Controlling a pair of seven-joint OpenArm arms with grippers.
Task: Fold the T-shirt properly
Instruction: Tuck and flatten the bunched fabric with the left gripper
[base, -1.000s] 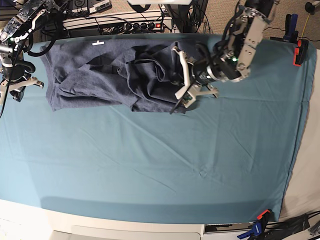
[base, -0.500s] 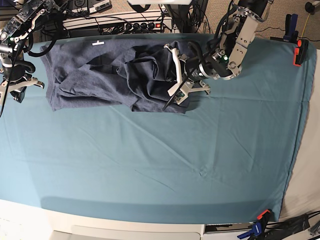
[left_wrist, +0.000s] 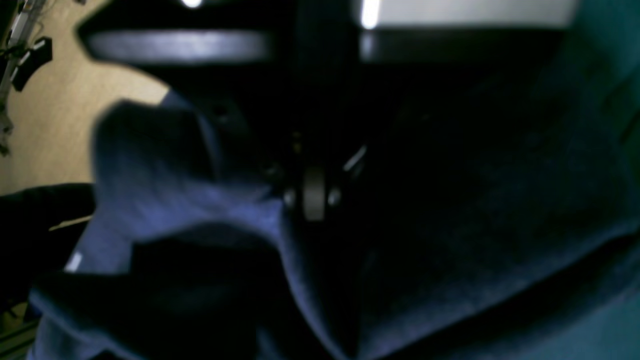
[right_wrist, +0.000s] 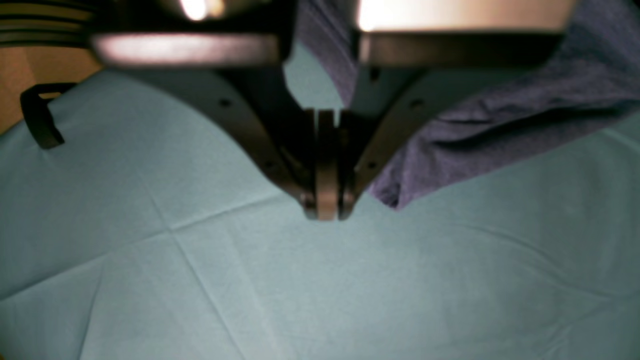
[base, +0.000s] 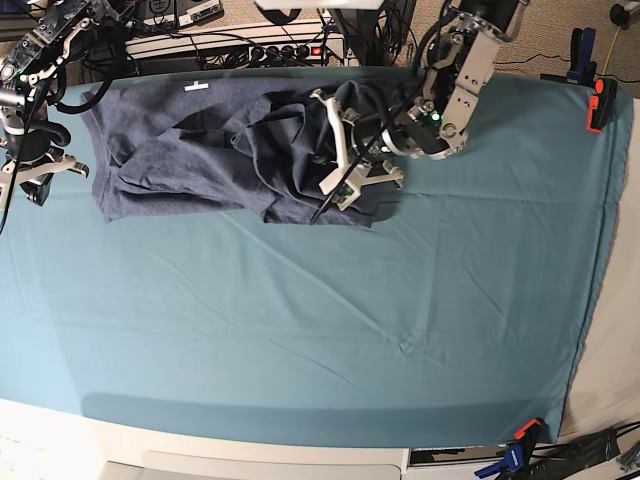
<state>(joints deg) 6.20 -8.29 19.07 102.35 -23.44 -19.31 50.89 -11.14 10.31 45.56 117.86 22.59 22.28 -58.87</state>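
Teal cloth (base: 300, 330) fills the lower part of your base view, bare and creased. Above it, your T-shirt (base: 200, 150) lies crumpled across the upper left and centre of the frame, its right portion bunched into folds. Your left gripper (base: 335, 165) sits over that bunched part at upper centre, jaws closed with fabric gathered around them. At the far left edge, your right gripper (right_wrist: 325, 200) hangs pinched together, holding nothing, just beside the shirt's corner.
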